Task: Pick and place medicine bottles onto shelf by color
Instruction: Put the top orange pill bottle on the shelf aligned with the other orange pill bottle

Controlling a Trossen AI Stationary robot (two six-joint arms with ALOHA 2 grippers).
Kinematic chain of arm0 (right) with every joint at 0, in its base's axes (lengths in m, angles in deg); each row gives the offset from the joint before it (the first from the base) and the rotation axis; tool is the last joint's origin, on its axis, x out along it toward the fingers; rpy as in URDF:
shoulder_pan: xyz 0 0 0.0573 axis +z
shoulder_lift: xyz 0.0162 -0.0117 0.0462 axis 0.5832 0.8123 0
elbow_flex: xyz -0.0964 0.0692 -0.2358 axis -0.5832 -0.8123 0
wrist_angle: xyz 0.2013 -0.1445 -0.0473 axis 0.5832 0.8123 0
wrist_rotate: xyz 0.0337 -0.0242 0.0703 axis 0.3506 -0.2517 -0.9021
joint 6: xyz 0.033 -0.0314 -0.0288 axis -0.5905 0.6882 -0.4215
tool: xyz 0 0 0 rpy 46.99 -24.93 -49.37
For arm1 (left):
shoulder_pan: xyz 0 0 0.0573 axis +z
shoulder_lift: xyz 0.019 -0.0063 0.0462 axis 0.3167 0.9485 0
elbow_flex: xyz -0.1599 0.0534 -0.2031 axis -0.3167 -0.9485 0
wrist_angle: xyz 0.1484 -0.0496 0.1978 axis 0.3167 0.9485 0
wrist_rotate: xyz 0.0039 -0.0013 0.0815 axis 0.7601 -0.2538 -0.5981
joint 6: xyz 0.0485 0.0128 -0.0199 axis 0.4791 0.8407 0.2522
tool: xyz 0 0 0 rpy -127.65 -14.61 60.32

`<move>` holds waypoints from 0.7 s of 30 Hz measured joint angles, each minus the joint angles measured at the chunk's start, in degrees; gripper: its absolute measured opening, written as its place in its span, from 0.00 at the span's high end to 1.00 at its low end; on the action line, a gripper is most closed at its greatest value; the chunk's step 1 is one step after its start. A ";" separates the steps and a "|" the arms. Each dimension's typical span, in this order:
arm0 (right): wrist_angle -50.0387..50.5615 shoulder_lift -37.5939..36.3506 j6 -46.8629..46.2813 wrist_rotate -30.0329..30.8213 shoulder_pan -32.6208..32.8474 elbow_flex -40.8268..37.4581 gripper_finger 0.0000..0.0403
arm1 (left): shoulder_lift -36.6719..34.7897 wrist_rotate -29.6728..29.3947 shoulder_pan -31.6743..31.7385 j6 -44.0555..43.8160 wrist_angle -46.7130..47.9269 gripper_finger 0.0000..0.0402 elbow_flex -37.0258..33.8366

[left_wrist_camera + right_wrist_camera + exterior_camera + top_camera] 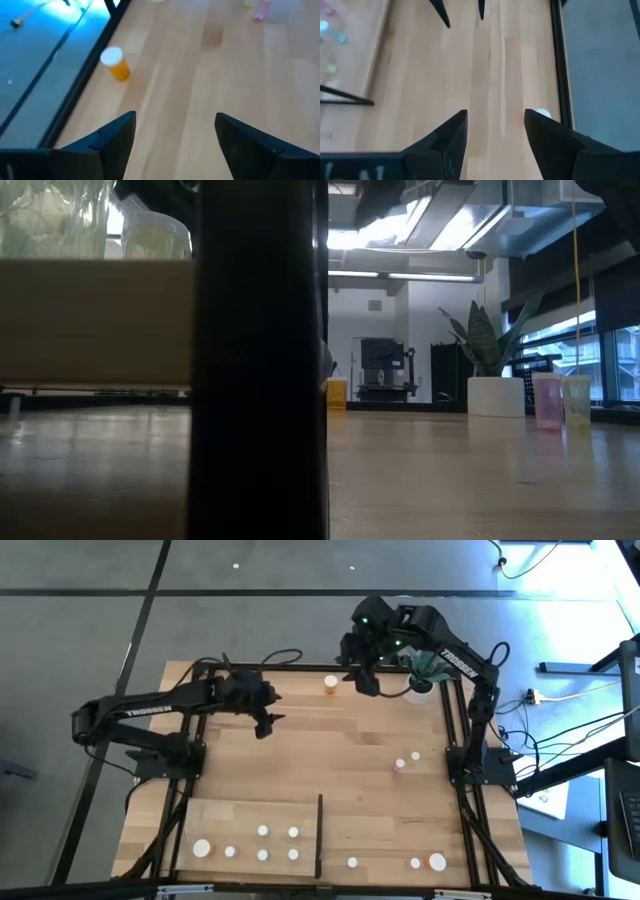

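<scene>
From above, the pale wood tabletop (330, 760) sat on grey floor; the shelf (250, 838) lay at 7 o'clock with white-capped medicine bottles (262, 831) on it, others scattered at 5 and 3.

Low down, a dark post blocked much, with a potted plant (495, 370) and office room behind.

Left gripper (175, 132): fingers spread, empty, orange bottle (117, 63) ahead.

Right gripper (495, 127): fingers released, nothing held.
</scene>
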 joint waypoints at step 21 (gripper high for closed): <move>-26.05 0.11 -3.61 4.69 -6.32 -34.71 0.51 | 3.84 0.52 -0.37 2.04 2.36 0.34 0.00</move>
